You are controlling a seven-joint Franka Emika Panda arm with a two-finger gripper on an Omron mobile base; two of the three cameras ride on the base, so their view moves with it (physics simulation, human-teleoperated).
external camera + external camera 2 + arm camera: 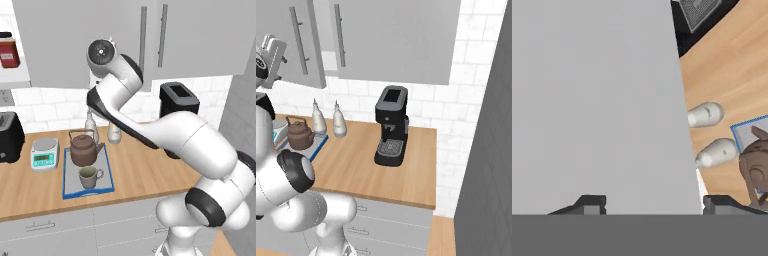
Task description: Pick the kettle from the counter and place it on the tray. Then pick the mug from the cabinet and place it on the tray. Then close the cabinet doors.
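Left base view: the kettle (pixel 83 148) and the mug (pixel 89 176) both sit on the tray (pixel 66 174), kettle at the far end, mug at the near end, so the two placing steps look done.
Tray: it lies on the counter (pixel 145 170) just right of a small white scale (pixel 45 153), with two pale bottles (pixel 114 132) beyond it by the wall.
Step in hand: closing the cabinet doors, as I judge it.
Cabinet doors: in the right base view the left door (pixel 291 40) stands a little out from the right door (pixel 396 37), a strip of pale wall showing between them; the left one looks not fully shut.
Gripper: in the hand view its two dark tips (pixel 647 205) stand wide apart with nothing between them, right up against a flat grey door panel (pixel 597 100); it shows small at the far left of the right base view.
Doing it well: push flat on the panel near its free edge, away from the hinge, and keep the push square so the tips do not slide off.
Watch: the arm's elbow is raised well up, not over the tray; keep it high so kettle and mug stay put.
Other things: a black coffee machine (pixel 392 126) stands well to the right, out of the way.
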